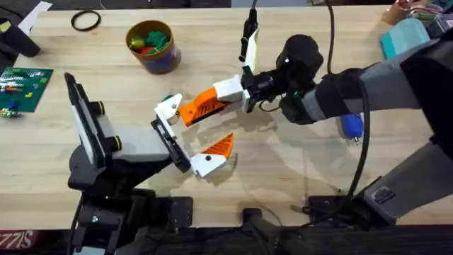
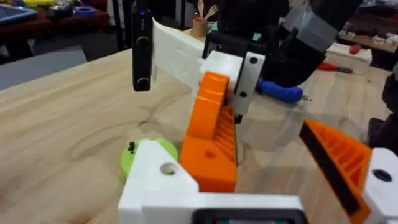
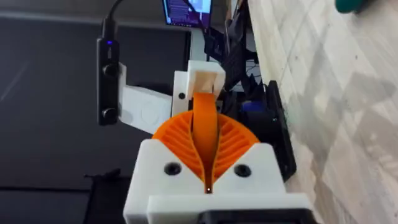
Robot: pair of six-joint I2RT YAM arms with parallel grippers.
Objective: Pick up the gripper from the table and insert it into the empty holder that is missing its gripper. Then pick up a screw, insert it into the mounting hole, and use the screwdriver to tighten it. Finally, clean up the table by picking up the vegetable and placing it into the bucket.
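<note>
The loose gripper finger (image 2: pixel 208 134), orange with ribs, is held at the white holder (image 2: pixel 158 177) of my left gripper (image 1: pixel 216 126), not yet seated in it. My right gripper (image 3: pixel 208 134) is shut on that finger and reaches in from the right (image 1: pixel 207 105). The left gripper is open, its other orange finger (image 2: pixel 339 162) well apart. The blue screwdriver (image 1: pixel 352 127) lies on the table under the right arm (image 2: pixel 280 92). A lime-green disc (image 2: pixel 146 152) with a small dark screw (image 2: pixel 132 147) on it sits beside the holder. The bucket (image 1: pixel 157 60) at the back left holds green and red vegetable pieces.
A teal pouch (image 1: pixel 403 35) lies at the back right. A black ring (image 1: pixel 85 21) and a green circuit board (image 1: pixel 21 85) are at the far left. The right arm's black base stands at the front right of the table (image 1: pixel 297 170).
</note>
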